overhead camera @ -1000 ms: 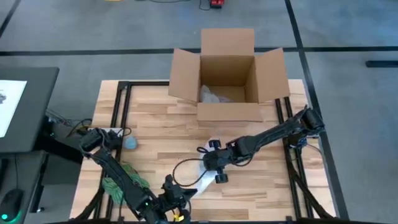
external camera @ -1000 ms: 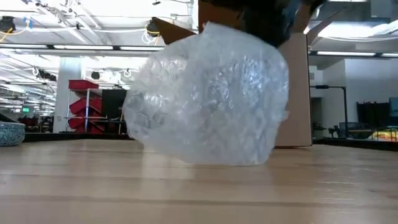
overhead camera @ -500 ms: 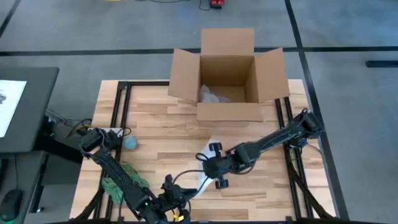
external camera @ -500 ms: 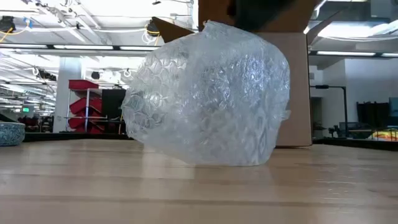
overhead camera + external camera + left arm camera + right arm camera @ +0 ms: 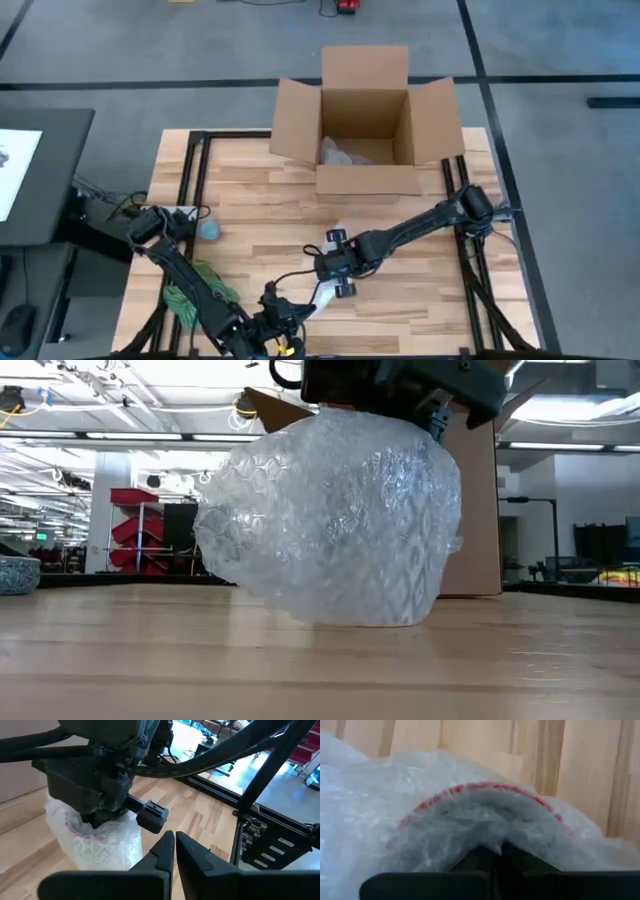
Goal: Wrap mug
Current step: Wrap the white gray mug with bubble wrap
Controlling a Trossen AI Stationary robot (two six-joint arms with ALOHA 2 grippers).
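Pressing down from directly above, the right hand (image 5: 335, 275) sits on top of the bubble-wrapped mug (image 5: 330, 520), which rests on the worktop (image 5: 420, 225) near the middle of its front edge. In the low view the bundle is a rounded lump of clear bubble wrap sitting flat on the wood, with the dark body of the right hand touching its crown. The right wrist view looks straight into the wrap: a red rim (image 5: 485, 790) shows through the plastic as an arc, and the two dark fingers (image 5: 487, 860) meet in a closed point buried in the wrap just inside that arc, pinching a fold of plastic.

The left hand (image 5: 174, 851) is at the front edge of the worktop, just beside the bundle on its near side, not touching it. Its fingers lie together with only a hairline between them and hold nothing. From its wrist view the wrapped mug (image 5: 95, 835) lies just ahead under the right hand's housing.

An open cardboard box (image 5: 368, 120) stands at the back edge, centre, with some clear wrap inside. A small blue bowl (image 5: 211, 230) sits toward the left edge, and a green cloth-like bundle (image 5: 190, 295) lies near the front left corner.
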